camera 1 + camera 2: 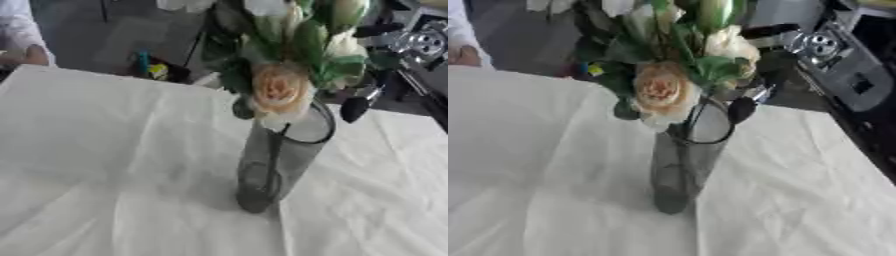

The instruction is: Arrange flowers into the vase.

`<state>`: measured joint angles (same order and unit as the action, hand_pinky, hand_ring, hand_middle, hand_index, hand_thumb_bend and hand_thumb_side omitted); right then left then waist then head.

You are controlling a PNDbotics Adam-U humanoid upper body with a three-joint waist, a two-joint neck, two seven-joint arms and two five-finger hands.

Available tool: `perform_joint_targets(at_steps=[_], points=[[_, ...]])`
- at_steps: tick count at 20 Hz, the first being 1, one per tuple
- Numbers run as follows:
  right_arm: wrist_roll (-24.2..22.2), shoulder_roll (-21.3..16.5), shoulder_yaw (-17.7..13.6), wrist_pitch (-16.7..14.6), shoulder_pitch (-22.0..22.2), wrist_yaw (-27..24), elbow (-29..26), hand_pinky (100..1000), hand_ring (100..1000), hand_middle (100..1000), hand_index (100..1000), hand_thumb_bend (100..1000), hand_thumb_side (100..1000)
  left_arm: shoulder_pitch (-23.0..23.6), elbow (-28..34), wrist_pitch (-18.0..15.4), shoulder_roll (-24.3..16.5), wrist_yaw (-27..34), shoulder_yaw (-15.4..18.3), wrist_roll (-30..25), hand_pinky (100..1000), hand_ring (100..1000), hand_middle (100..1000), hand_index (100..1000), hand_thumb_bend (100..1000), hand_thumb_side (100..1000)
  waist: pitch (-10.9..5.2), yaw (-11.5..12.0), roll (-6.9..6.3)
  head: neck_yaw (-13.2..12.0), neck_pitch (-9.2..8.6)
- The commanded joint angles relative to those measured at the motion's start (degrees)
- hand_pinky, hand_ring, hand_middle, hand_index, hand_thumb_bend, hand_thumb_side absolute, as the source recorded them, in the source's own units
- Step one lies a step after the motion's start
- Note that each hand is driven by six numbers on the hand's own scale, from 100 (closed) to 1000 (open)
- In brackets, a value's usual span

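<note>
A tall grey glass vase point(278, 160) stands upright on the white tablecloth point(105, 150), near the middle. A bunch of flowers point(302, 45) sits in its mouth: a peach rose point(280, 90) droops over the near rim, with white blooms and green leaves above it. My right hand point(742, 109) comes down from the upper right, right beside the vase's rim and against the back right of the bunch. The leaves hide little of it. Its silver and black arm point(833, 60) fills the upper right corner. My left hand shows in neither view.
The table's far edge runs just behind the vase, with dark floor beyond. A small blue and yellow object point(149, 65) lies past that edge. A person's hand point(26, 54) rests at the far left corner. Open cloth lies left of and in front of the vase.
</note>
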<state>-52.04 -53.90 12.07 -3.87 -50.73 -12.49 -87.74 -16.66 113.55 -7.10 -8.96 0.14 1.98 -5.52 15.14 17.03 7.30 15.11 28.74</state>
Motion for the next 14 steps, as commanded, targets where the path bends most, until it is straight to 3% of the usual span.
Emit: perform_joint_targets(at_steps=[1,14], points=[[0.1,-2.4,-1.7,0.2,-1.1,-1.5,-0.9,1000,1000,635,958,961,643,-0.3,1.0,-0.2,-0.1,-0.2,-0.3,-0.2,526,677,700,885,100,1000,-1.48,-0.2,-1.29,0.4,0.19],[0.1,-1.8,-2.7,-1.7,-1.2,-0.3,0.0,1000,1000,620,953,920,629,-0.5,1.0,0.1,0.1,-0.1,-0.3,-0.6,526,677,701,885,100,1000,-1.25,-0.1,-0.98,0.8,0.12]])
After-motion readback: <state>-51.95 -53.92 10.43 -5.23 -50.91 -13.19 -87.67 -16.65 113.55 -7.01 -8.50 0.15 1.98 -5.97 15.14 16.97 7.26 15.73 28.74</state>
